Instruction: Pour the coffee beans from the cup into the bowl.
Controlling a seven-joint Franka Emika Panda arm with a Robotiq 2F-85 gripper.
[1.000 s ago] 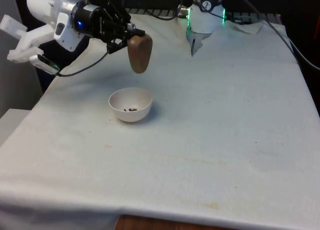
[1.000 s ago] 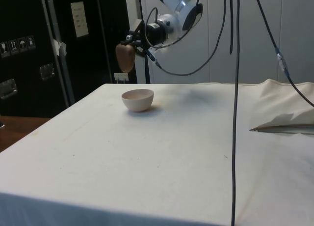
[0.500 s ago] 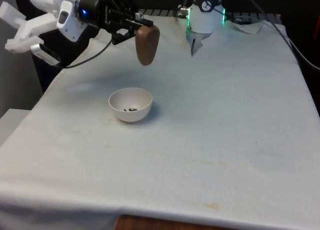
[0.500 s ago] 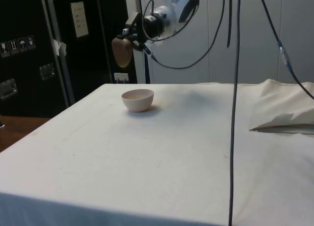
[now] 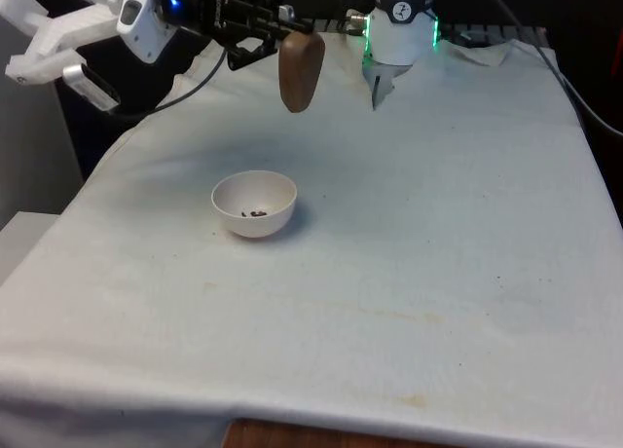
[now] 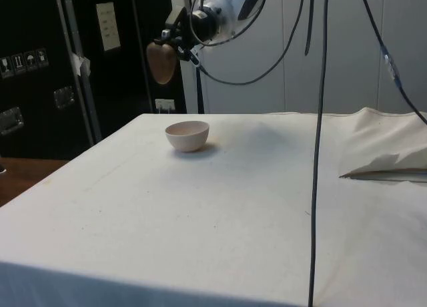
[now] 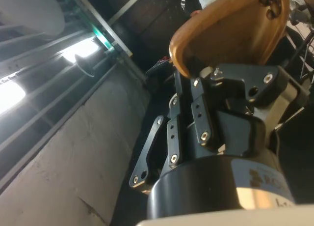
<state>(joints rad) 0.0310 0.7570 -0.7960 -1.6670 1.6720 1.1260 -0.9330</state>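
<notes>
The near half of the bench (image 5: pixel 409 302) is bare white cloth, with wide open room from the near edge up to the middle. Further in, toward the front view's left edge, stands the white bowl (image 5: pixel 254 203), upright on the cloth. A few dark coffee beans (image 5: pixel 256 213) lie at its bottom; the rest of its inside is white.

Above and a little nearer than the bowl, well apart from it, the end effector (image 5: pixel 282 34) is clenched on the brown cup (image 5: pixel 300 69). It grips the cup at its upper end, and the cup hangs long and almost vertical below the fingers. In the side view the cup (image 6: pixel 161 61) hangs high over the bench, a little nearer the camera than the bowl (image 6: pixel 187 135). In the wrist view the fingers (image 7: pixel 202 119) press on the cup's edge (image 7: pixel 230 29). I cannot tell which end of the cup is its mouth.

At the far edge the cloth is folded and wrinkled, and black cables (image 5: pixel 574 97) run along the front view's right edge.
</notes>
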